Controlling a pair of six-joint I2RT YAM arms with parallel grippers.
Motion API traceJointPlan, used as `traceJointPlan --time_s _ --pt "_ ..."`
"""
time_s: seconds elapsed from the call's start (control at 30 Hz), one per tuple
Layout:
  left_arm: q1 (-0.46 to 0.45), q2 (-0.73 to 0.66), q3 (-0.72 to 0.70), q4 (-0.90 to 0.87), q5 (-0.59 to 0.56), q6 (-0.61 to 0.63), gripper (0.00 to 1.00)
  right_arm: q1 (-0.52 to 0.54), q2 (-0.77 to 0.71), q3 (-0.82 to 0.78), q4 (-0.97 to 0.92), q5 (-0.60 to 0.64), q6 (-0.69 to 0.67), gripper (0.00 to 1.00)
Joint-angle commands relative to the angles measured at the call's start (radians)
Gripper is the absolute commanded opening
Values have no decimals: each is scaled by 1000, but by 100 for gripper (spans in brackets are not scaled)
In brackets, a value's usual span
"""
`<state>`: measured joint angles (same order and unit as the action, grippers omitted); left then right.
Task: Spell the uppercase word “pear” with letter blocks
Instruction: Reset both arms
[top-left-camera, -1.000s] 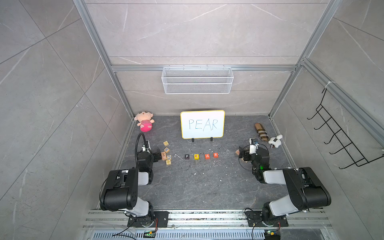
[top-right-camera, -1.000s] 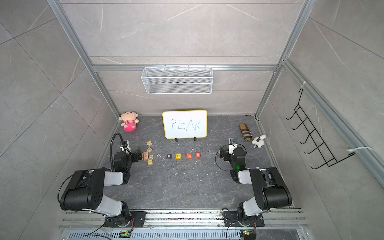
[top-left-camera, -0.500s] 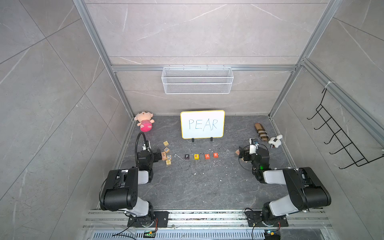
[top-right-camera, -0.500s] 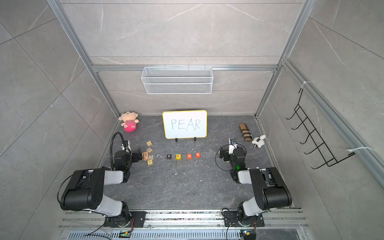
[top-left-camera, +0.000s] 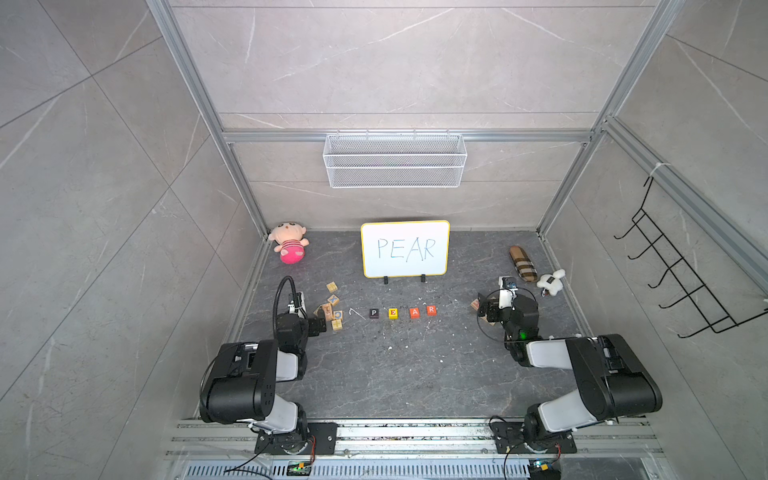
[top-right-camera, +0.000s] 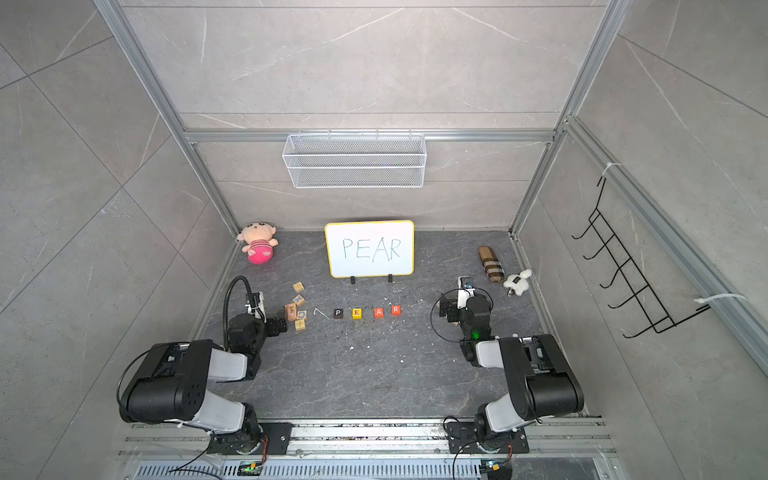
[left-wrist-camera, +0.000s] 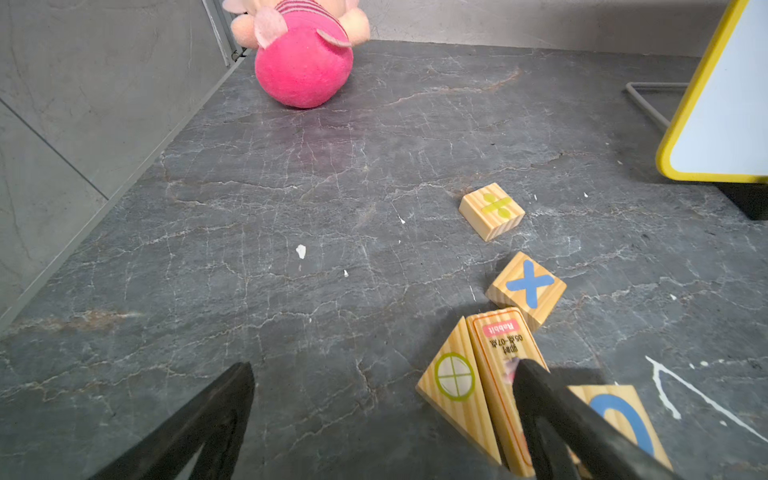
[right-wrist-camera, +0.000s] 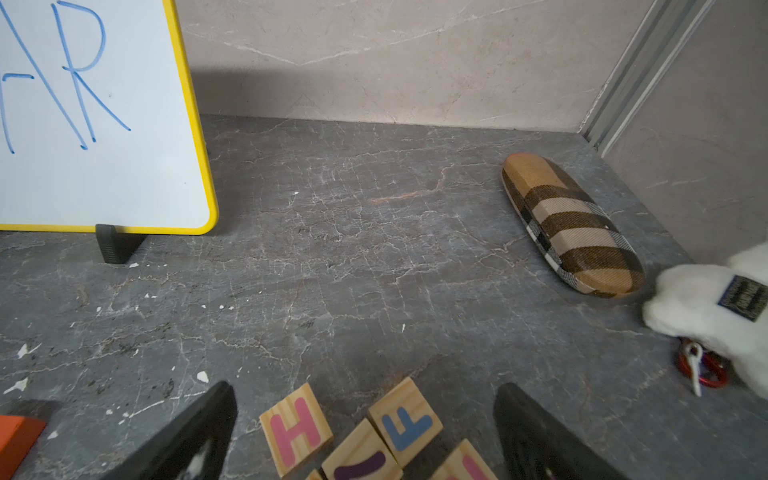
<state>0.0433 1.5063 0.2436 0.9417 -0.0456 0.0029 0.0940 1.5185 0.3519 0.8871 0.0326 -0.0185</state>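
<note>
Black P block, yellow E block, orange-red A block and R block: small rigid cubes, probably light, lined on the desk at six o'clock from the whiteboard in both top views. Pinch flat opposite faces. Left wrist: left gripper spread, empty, near grained wooden blocks. Right wrist: right gripper likewise released.

In a top view, the wooden blocks at 4 o'clock from the whiteboard sit mostly hidden under the right arm. The right wrist view crops the whiteboard to "AR" and cuts off an orange-red block, letter unseen, and the white plush toy.
</note>
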Motion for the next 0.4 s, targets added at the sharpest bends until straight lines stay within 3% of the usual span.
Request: traceJointPlan --time_s 0.0,0.37 --pt "3 -4 120 -100 -13 -6 100 0 6 10 0 -11 7 99" --pt "8 -2 115 -86 -20 -14 100 1 8 13 -4 -13 8 99"
